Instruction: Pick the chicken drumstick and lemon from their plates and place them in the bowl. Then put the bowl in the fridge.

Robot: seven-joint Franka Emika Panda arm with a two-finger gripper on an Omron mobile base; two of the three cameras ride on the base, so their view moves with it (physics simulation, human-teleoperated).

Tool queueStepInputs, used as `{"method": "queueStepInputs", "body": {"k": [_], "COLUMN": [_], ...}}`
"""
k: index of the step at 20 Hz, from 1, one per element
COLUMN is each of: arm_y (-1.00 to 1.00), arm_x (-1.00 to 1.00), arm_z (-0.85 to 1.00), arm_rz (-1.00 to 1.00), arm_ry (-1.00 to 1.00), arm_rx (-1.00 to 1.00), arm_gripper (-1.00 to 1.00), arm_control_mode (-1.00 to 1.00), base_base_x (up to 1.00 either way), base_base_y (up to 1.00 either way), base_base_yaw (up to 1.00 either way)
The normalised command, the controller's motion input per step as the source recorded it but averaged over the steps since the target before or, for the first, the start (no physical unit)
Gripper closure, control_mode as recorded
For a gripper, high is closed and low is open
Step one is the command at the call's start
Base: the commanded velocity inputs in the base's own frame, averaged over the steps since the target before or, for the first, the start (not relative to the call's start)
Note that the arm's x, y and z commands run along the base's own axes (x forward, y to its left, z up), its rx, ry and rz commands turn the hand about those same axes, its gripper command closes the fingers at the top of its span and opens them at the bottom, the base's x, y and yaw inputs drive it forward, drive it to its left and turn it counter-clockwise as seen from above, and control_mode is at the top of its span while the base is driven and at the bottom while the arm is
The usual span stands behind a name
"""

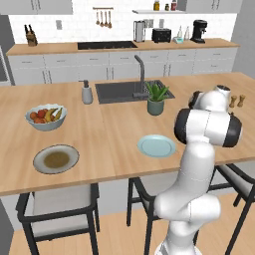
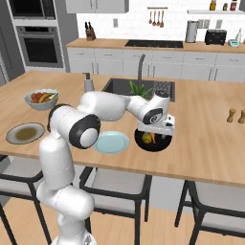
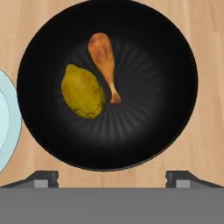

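The gripper [image 3: 112, 177] is being held wide apart and empty just above the black bowl [image 3: 175, 52], which is sitting on the counter [image 3: 210, 144] beside the pale blue-green plate [image 3: 6, 127]. The lemon [image 3: 82, 92] and the chicken drumstick [image 3: 105, 59] are lying inside, touching or nearly so. The bowl is being judged stiff, light and smooth, with loose contents likely to roll; its near rim is being favoured for the hold, kept level.

Kitchen: sink [image 1: 130, 91], oven [image 2: 40, 46], island counter [image 1: 119, 129]
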Motion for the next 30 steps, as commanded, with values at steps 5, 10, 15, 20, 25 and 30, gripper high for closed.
{"method": "queueStepInputs", "body": {"k": [5,10,15,20,25,30], "arm_y": [-0.06,-0.09,-0.09,-0.10,-0.28,-0.04], "arm_x": [-0.33,-0.21,-0.23,0.18,0.31,0.39], "arm_z": [0.35,0.13,0.00,-0.28,-0.27,-0.20], "arm_rz": [-0.33,-0.38,-0.20,-0.05,0.00,0.00], "arm_ry": [0.00,0.01,0.00,0.05,0.05,0.01], "arm_rx": [0.00,0.03,0.18,0.15,0.05,0.00], "arm_gripper": [-1.00,-1.00,-1.00,-1.00,-1.00,-1.00], "arm_control_mode": [-1.00,-1.00,-1.00,-1.00,-1.00,-1.00], "base_base_x": [0.00,0.00,0.00,0.00,0.00,0.00], "base_base_y": [0.00,0.00,0.00,0.00,0.00,0.00], "base_base_yaw": [0.00,0.00,0.00,0.00,0.00,0.00]}}
